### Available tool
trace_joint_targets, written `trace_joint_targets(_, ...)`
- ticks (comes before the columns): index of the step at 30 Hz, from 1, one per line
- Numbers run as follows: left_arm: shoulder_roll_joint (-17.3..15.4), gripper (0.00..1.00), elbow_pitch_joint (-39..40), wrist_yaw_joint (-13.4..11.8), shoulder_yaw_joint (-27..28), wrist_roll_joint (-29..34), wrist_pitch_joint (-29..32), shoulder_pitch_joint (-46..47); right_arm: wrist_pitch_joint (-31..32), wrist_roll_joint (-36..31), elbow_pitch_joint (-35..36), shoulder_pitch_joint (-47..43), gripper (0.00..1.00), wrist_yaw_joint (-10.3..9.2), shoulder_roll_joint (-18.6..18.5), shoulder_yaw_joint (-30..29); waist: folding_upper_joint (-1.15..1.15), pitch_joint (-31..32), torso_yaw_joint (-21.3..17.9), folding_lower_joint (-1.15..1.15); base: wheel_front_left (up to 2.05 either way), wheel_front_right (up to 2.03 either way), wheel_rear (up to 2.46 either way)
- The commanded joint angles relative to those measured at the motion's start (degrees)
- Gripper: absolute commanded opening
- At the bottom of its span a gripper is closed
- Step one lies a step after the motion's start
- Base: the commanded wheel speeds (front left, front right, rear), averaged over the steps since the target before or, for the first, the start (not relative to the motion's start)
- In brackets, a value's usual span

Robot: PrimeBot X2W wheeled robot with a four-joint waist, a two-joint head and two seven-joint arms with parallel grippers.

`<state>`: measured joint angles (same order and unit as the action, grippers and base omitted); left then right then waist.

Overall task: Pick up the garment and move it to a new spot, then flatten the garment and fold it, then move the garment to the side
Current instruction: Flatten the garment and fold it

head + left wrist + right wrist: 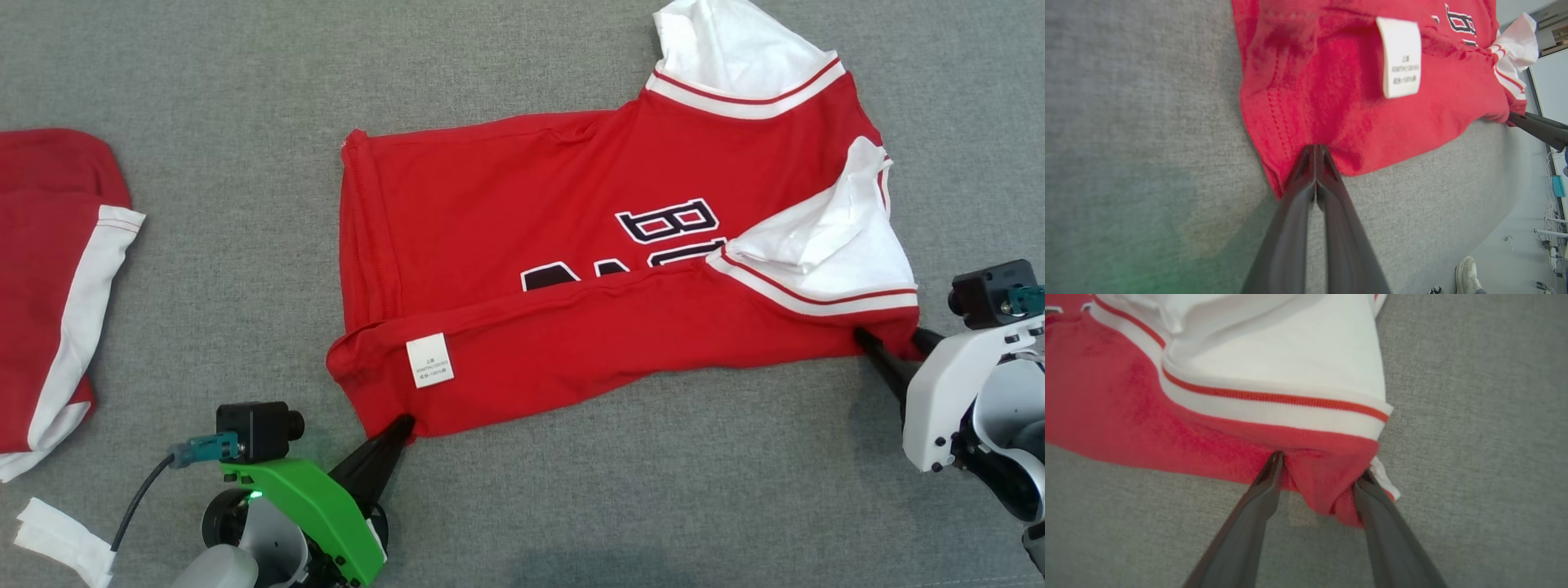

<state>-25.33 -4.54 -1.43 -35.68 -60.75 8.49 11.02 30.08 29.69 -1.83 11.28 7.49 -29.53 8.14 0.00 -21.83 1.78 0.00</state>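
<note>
L gripper [404, 426], btm of the head view, left of centre: jaws shut, nipping the near lower-left corner of the shirt [571, 269]. In the L wrist view its two dark fingers [1339, 212] meet w/ no gap, tips in the red hem. R gripper [890, 336], right edge of the head view at mid height: jaws apart. In the R wrist view a loose bulge of red cloth sags between the fingers [1265, 486]. Both tips touch the shirt's near right corner, but the cloth isn't squeezed.

Shirt lies on the grey surface [204, 82], centre to upper right of the head view, stretched left-right between the two grippers. Its near edge is folded up over the front, so a red band covers the btm of the black-and-white letters [665, 220]. White label [429, 360] sits on that band, near the L corner. White sleeve [824, 237] w/ red stripe lies crumpled over the right end, just above the R gripper. Second white sleeve [727, 49] sticks out at the top edge.

Well apart at the left edge: another red-and-white garment [49, 286], w/ a white scrap [57, 535] at btm left. Shoe [1468, 269] at btm right of the L wrist view.
</note>
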Motion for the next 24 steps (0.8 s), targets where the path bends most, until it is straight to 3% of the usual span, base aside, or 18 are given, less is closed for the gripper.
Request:
trace_joint_targets(1,-0.04,0.00,-1.28,0.21,-0.69,0.36,0.59,0.15,-0.03,0.67,-0.48,0.63,0.00,0.00,-0.32,1.06,0.00,-0.02,-0.05,0.00,0.00,0.00,0.00)
trace_joint_targets(13,-5.14,0.00,2.12,0.57,0.26,0.22,1.45,-2.62,-0.51,3.86,-1.24,-0.79,0.00,-0.04,-3.93,0.73,0.00,2.57,-0.05,0.00,0.00,0.00,0.00)
trace_joint_targets(18,-9.08,0.00,7.46,-0.40,1.05,-0.76,3.19,-5.14,0.41,5.52,-0.34,-2.78,0.00,-0.04,-5.80,-0.11,0.00,4.36,-0.06,0.00,0.00,0.00,0.00)
trace_joint_targets(24,-11.18,0.00,12.04,-2.37,1.86,-1.42,3.66,-7.58,1.17,6.65,0.84,-4.32,0.00,-0.04,-6.38,-0.65,0.00,5.92,-0.31,0.00,0.00,0.00,0.00)
